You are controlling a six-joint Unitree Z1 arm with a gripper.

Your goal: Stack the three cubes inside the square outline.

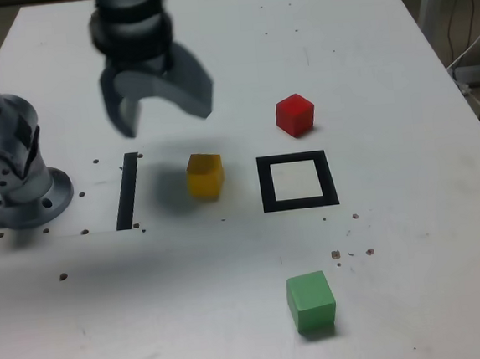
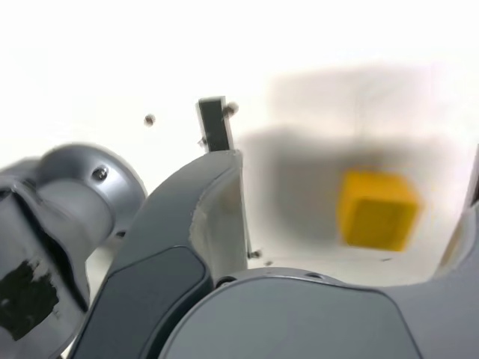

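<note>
Yellow cube [image 1: 204,175] on the table, just below the wide-spread, empty gripper [image 1: 165,110] above it.

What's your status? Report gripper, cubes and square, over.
Gripper open, empty, above small yellow cube. Black tape square outline empty; red cube, green cube, yellow all outside it, apart. Nothing blocking.

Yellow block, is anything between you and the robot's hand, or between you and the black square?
Nothing visible is. The open hand hangs above the yellow block with clear space between. Only bare table separates the block from the square outline; both other blocks sit off that path.
</note>
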